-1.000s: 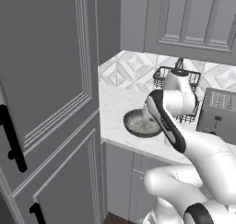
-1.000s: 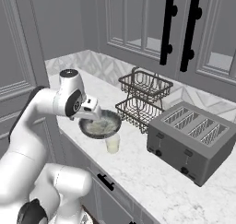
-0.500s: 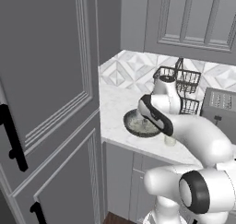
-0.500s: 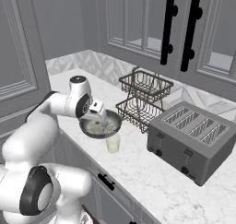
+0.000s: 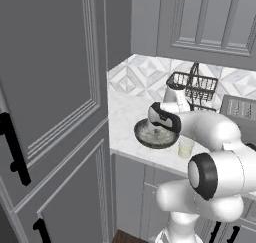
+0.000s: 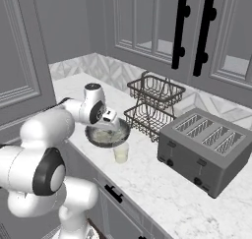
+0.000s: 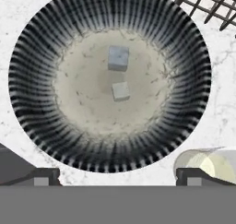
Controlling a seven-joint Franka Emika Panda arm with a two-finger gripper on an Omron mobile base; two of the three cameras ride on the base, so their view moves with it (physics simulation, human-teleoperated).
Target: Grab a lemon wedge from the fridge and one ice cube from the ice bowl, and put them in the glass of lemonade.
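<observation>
The ice bowl point(image 7: 109, 78) is a round, shallow dish with a dark ribbed wall striped black and pale, and a flat sandy, speckled floor; two small pale grey ice cubes point(image 7: 118, 58) lie near the middle of that floor, one just beyond the other and slightly apart. From the base cameras it reads as a dark grey bowl point(image 5: 156, 135) with whitish contents, standing on the white marbled counter point(image 6: 162, 189) close to the counter's front edge, not far from its left end where the tall grey cabinet point(image 5: 52, 102) rises. Just beside the bowl, towards the front edge, stands the glass of lemonade point(image 6: 121, 152), a small pale yellowish tumbler whose rim shows at the lower right of the hand view. Behind the bowl, nearer the back wall, sits the black wire basket stand point(image 6: 153, 105), and further right along the counter the grey toaster point(image 6: 206, 147). The gripper point(image 7: 118, 176) hangs directly above the bowl pointing down into it, its two dark fingertips spread wide apart with nothing between them. Compared with a second ago the hand has shifted only slightly: already over the bowl then, it is still over it now, while bowl, glass and toaster lie where they were.
</observation>
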